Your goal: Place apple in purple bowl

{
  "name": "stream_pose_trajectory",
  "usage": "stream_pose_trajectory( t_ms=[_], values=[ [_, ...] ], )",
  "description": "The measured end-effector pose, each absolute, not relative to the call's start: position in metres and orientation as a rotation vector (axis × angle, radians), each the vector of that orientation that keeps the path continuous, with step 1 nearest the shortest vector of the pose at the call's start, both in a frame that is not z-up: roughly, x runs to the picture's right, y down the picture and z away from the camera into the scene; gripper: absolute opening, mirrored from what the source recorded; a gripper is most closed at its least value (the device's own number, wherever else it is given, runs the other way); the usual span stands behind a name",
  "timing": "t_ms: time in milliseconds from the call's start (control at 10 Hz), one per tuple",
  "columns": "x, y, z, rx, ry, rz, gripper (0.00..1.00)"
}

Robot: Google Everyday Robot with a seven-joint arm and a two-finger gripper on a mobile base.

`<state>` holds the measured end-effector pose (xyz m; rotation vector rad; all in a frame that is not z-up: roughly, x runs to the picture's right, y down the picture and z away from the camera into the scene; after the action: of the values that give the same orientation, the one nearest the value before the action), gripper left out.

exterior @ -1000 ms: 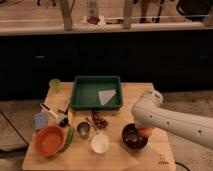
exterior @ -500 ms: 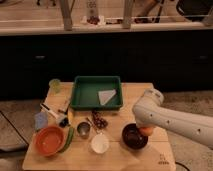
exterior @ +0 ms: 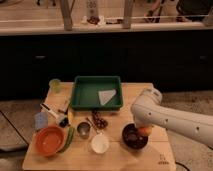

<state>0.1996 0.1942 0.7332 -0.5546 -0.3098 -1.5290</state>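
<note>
The gripper, largely hidden beneath its white arm, hangs at the small dark purple bowl rim, by the round orange apple; its grip I cannot tell. The corner mark on the light wooden table is unreadable.

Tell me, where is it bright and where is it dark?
Camera view: the table and top ledge are brightly lit; the cabinets between are nearly black; the gripper sits by the apple over the purple bowl.

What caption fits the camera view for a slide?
Pincer and apple at the right rim of the purple bowl, beside the white bowl on the wooden table.
</note>
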Motion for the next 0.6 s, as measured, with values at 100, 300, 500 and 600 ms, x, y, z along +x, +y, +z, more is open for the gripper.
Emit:
stream_pose_trajectory(
  t_ms=[100,300,500,600],
  values=[
    [0.1995,0.1949,0.7325,-0.557,-0.315,-1.531,0.69],
    [0.1984,0.1950,0.7319,-0.557,-0.326,-1.532,0.80],
    [0.1981,0.1953,0.7318,-0.557,-0.333,-1.530,0.80],
    [0.1976,0.1953,0.7322,-0.558,-0.336,-1.531,0.80]
  ],
)
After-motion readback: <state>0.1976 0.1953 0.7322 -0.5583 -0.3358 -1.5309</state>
